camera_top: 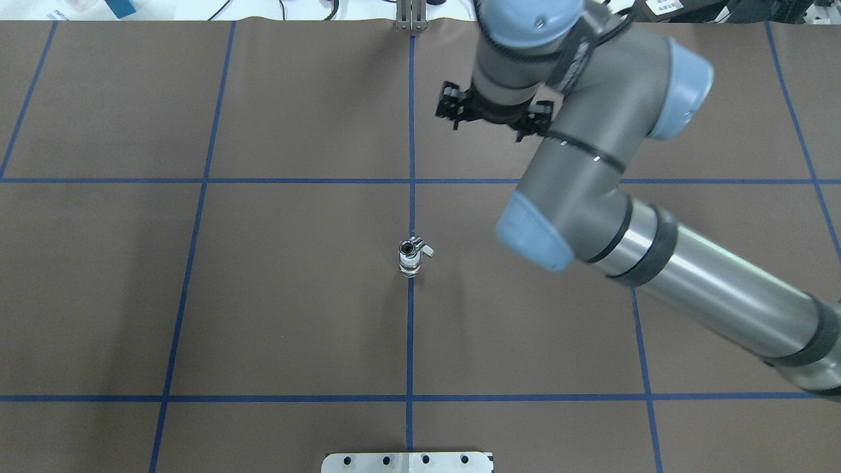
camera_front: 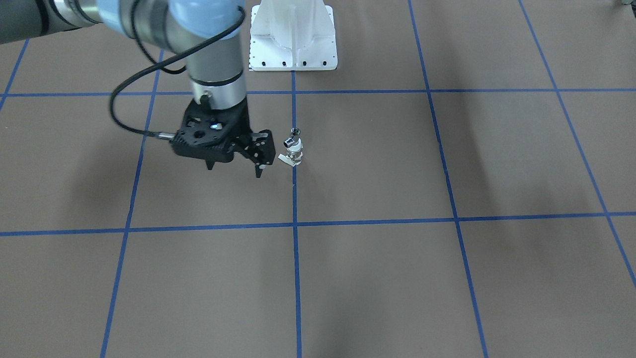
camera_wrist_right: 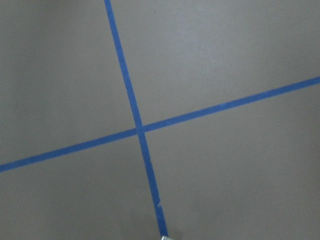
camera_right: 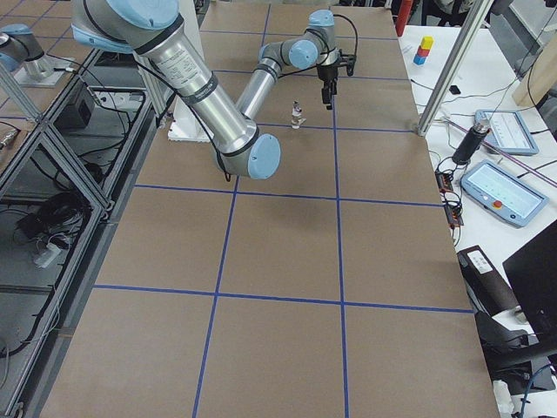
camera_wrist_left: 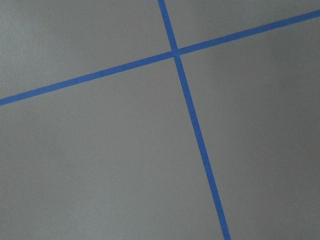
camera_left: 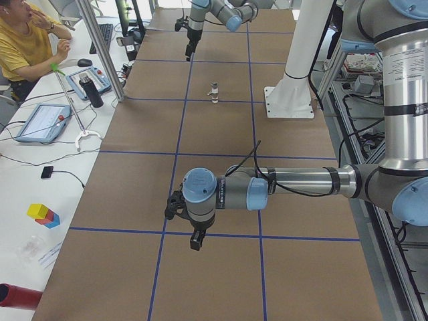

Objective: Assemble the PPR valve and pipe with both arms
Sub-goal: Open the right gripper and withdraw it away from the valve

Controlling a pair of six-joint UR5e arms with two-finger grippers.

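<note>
Here, seen from the front, the right hand (camera_front: 234, 169) hangs open, its two fingers spread, near the PPR valve (camera_front: 296, 155), which stands upright on a blue tape line (camera_front: 296, 278) of the brown surface (camera_front: 377, 164) with the pipe (camera_front: 293, 135) on top. From overhead, the two parts stand mid-surface, apart from the right arm (camera_top: 591, 177). From the left end, the left hand (camera_left: 194, 237) hovers low, well apart from them; whether it is open or closed cannot be told.

My right arm (camera_top: 591, 197) reaches to 1 o'clock in the overhead view. Its right gripper (camera_front: 234, 170) points down, fingers spread, empty. My left arm (camera_left: 301, 180) is stretched low, left gripper (camera_left: 195, 242) pointing down, jaw state unclear.
</note>
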